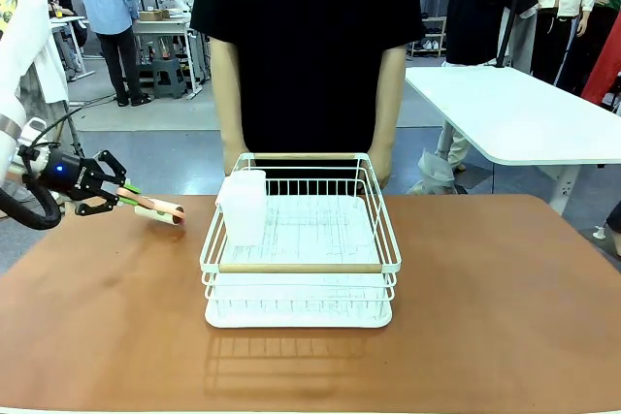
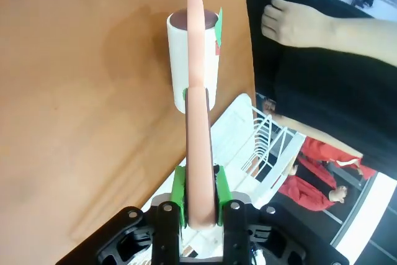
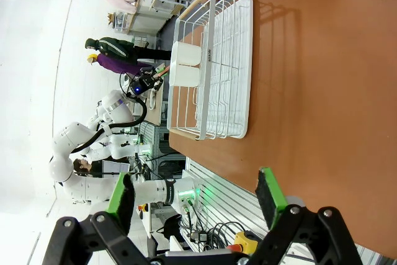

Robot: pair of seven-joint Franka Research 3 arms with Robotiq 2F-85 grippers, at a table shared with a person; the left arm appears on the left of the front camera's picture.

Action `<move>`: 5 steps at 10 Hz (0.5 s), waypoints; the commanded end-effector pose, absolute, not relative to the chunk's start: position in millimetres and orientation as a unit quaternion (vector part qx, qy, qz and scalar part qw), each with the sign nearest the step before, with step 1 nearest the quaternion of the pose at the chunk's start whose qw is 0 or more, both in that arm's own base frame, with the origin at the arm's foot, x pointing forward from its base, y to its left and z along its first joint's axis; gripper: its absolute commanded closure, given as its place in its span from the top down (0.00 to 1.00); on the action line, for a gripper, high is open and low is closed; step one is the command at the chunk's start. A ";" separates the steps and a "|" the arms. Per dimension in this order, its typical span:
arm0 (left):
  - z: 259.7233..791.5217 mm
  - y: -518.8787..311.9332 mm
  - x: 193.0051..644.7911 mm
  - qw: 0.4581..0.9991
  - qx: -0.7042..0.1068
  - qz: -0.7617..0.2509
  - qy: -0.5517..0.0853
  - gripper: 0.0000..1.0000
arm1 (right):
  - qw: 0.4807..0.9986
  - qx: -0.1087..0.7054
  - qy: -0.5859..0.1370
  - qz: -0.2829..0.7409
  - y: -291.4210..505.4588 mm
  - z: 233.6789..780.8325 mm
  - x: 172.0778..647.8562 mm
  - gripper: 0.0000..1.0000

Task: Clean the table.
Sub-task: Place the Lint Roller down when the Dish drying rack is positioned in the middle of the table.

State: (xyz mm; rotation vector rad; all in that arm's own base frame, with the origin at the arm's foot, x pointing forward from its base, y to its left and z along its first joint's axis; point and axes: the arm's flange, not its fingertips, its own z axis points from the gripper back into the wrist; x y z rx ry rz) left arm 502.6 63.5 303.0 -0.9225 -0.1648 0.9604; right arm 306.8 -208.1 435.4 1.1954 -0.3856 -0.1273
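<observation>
- Desk [image 1: 505,298], the reddish-brown top, fills the lower part of the front view; its surface looks bare apart from the rack at centre.
- The left gripper [image 1: 128,196], at the left edge of the front view, has its fingers clamped on the pink handle of a lint roller [image 1: 160,208].
- In the left wrist view the handle runs straight up between the green pads [image 2: 178,198], and the white roller head [image 2: 192,60] lies lengthwise under its far end, low over the desk; whether it touches I cannot tell. Held this way, the head can likely be rolled flat along the top.
- A white wire dish rack [image 1: 301,239] on its tray stands mid-desk with a white cup [image 1: 244,206] in its left side.
- The right gripper [image 3: 195,200] hangs off the desk edge, fingers spread wide and empty.
- A person [image 1: 310,46] in black stands at the far edge behind the rack.
</observation>
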 end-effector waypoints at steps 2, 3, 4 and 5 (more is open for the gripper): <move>285.9 69.0 505.2 0.770 -0.433 0.461 -0.077 0.22 | 0.805 0.561 -0.186 -0.055 -208.5 439.0 305.6 1.00; 285.4 68.7 504.6 0.772 -0.430 0.463 -0.075 0.22 | 0.805 0.561 -0.186 -0.055 -208.5 439.0 305.6 1.00; 288.4 67.7 501.2 0.772 -0.430 0.463 -0.069 0.43 | 0.805 0.561 -0.186 -0.055 -208.5 439.0 305.6 1.00; 291.5 67.2 497.3 0.770 -0.432 0.466 -0.066 0.74 | 0.805 0.561 -0.186 -0.055 -208.5 439.0 305.6 1.00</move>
